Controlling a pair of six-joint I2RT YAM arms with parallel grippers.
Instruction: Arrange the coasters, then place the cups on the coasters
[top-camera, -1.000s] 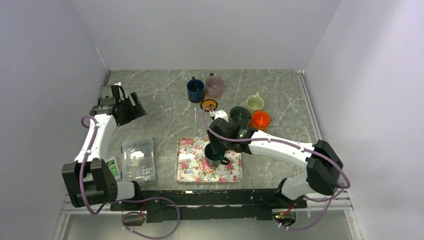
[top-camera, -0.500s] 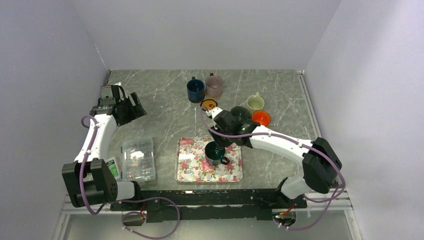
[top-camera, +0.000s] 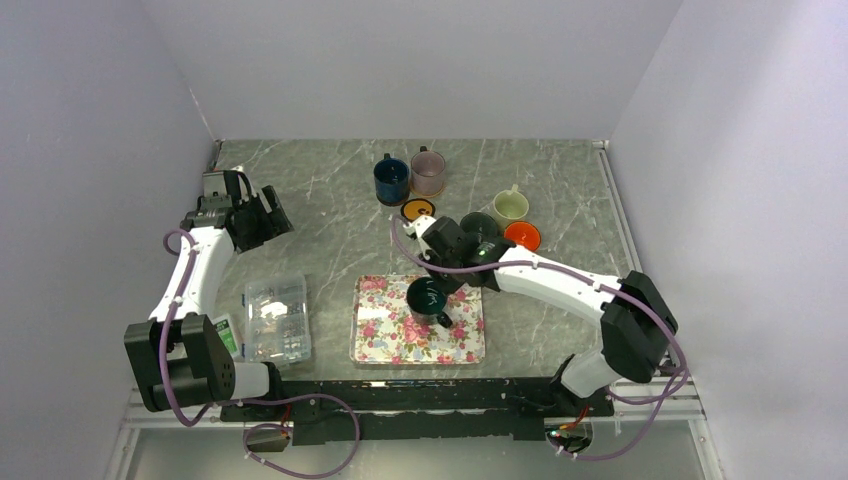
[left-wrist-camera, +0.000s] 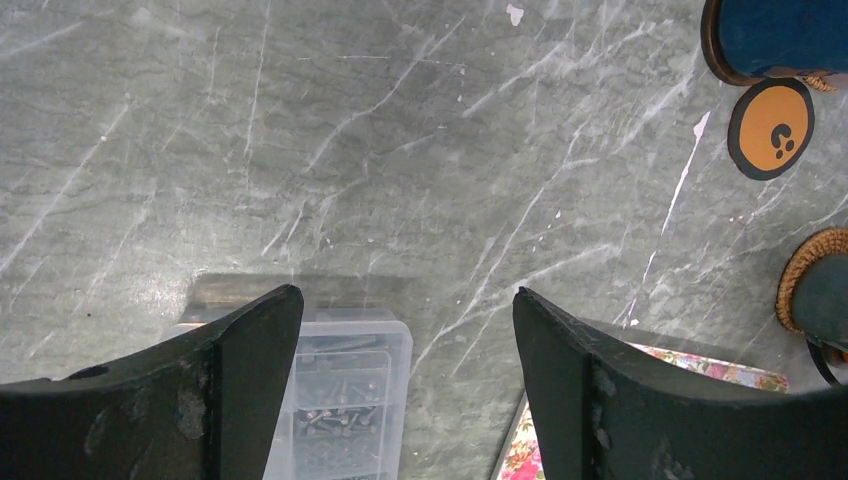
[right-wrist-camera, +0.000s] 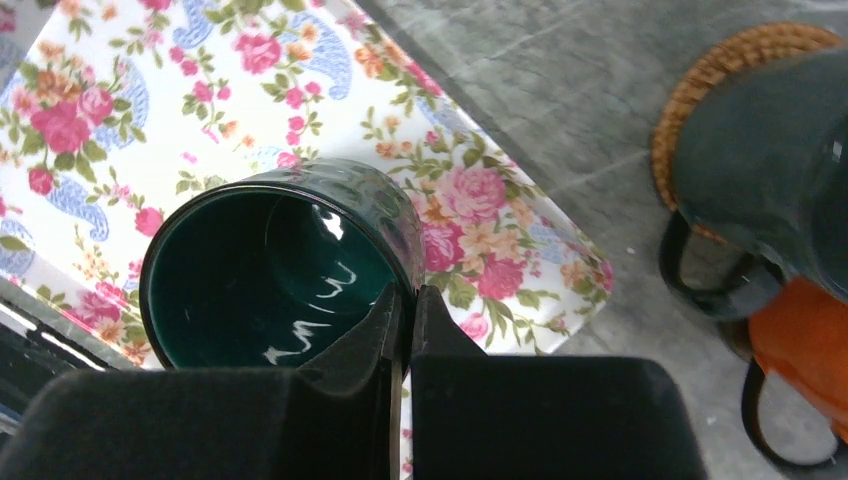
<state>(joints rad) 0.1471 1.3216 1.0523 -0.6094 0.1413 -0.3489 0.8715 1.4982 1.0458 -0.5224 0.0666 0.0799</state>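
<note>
My right gripper (right-wrist-camera: 405, 300) is shut on the rim of a dark green cup (right-wrist-camera: 270, 270), one finger inside and one outside. The cup (top-camera: 428, 296) stands on the floral tray (top-camera: 385, 340). A second dark green cup (right-wrist-camera: 770, 170) sits on a tan woven coaster (right-wrist-camera: 720, 70), with the orange cup (right-wrist-camera: 800, 350) beside it. The navy cup (top-camera: 391, 180), mauve cup (top-camera: 428, 172) and cream cup (top-camera: 511, 206) stand at the back. An orange coaster with a black rim (top-camera: 417, 210) lies bare. My left gripper (left-wrist-camera: 408, 310) is open over bare table at the left.
A clear plastic compartment box (top-camera: 276, 318) holding screws lies left of the tray. In the left wrist view the navy cup (left-wrist-camera: 780, 35) rests on a dark brown coaster (left-wrist-camera: 712, 50). Walls close in the table on three sides.
The right gripper shut on the dark green cup's rim. The left arm has not moved.
</note>
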